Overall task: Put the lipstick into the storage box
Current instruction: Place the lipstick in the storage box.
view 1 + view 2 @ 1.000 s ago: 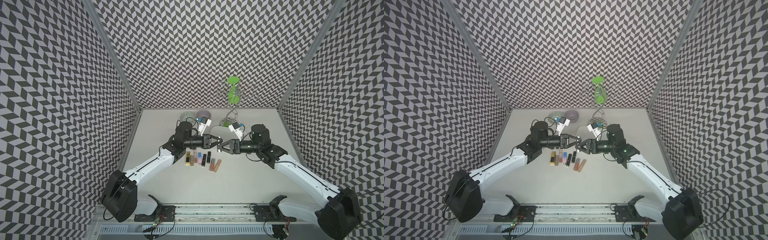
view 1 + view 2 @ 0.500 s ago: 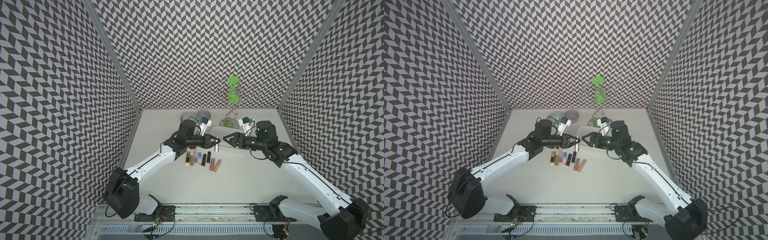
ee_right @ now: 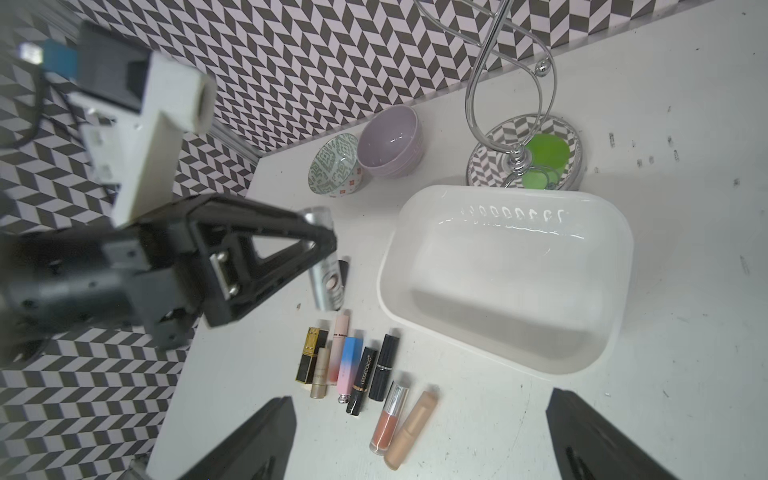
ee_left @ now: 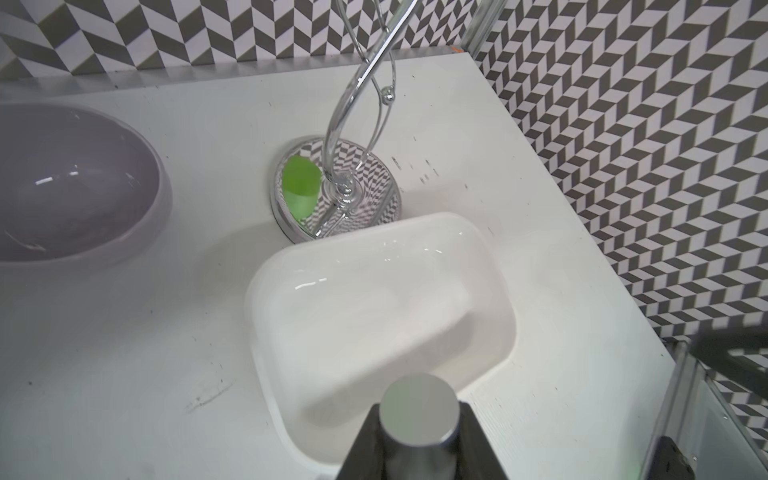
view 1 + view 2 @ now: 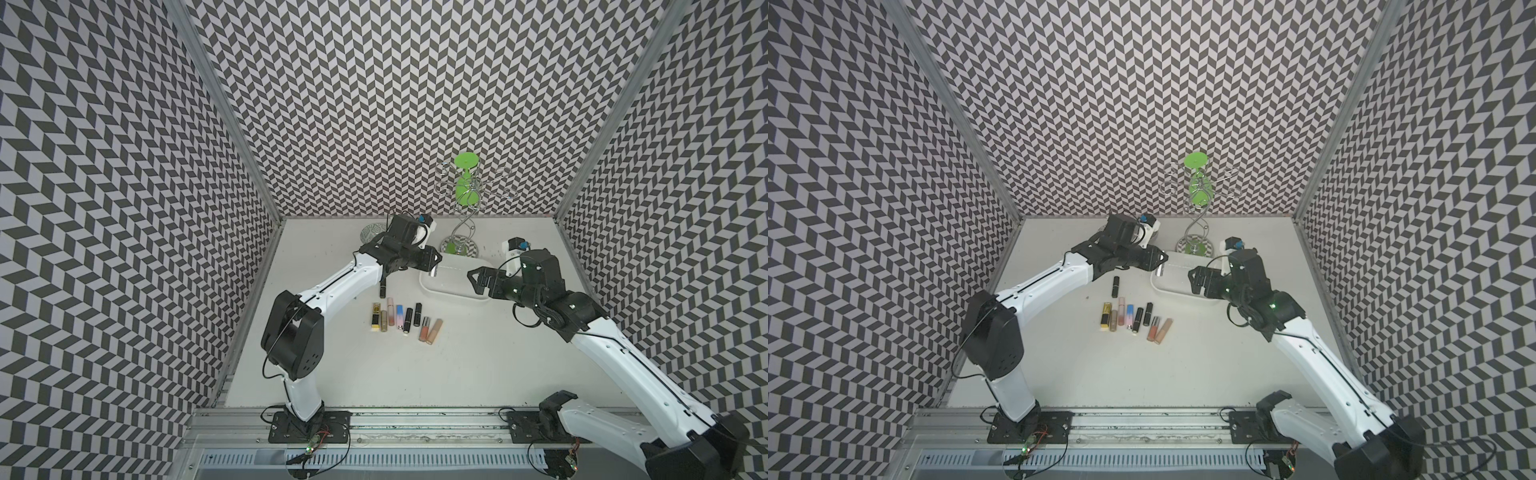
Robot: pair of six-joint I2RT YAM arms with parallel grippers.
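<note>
Clamping down on a silver lipstick [image 4: 419,409], the left end effector [image 5: 433,262] has its jaws pinched narrow around the tube. The flat end of the tube pokes out past the two black fingers [image 4: 365,449] in the left wrist view. That lipstick is up in the air, right about over the rim of the storage box [image 3: 507,282] at the end nearest the left arm, so it's not down inside yet. The right end effector [image 5: 475,283] is spread wide with nothing gripped, and it hangs at the opposite end of the box, overlapping it in both top views. The white box itself sits flat on the bench [image 5: 374,374]. Just beside it on the robot's side is a row of lipsticks [image 5: 405,320] lying side by side, black, gold, pink, blue-to-pink and a couple of peachy gloss tubes. One lone black lipstick [image 5: 382,289] lies a bit apart from that row, under the left arm's wrist. Further back, a chrome stand [image 4: 345,191] has its mirrored base just behind the box, close enough that I can't tell if they touch. A lilac bowl [image 3: 390,141] and a green-patterned bowl [image 3: 334,166] sit next to each other near the back wall, off to the left of the stand.
</note>
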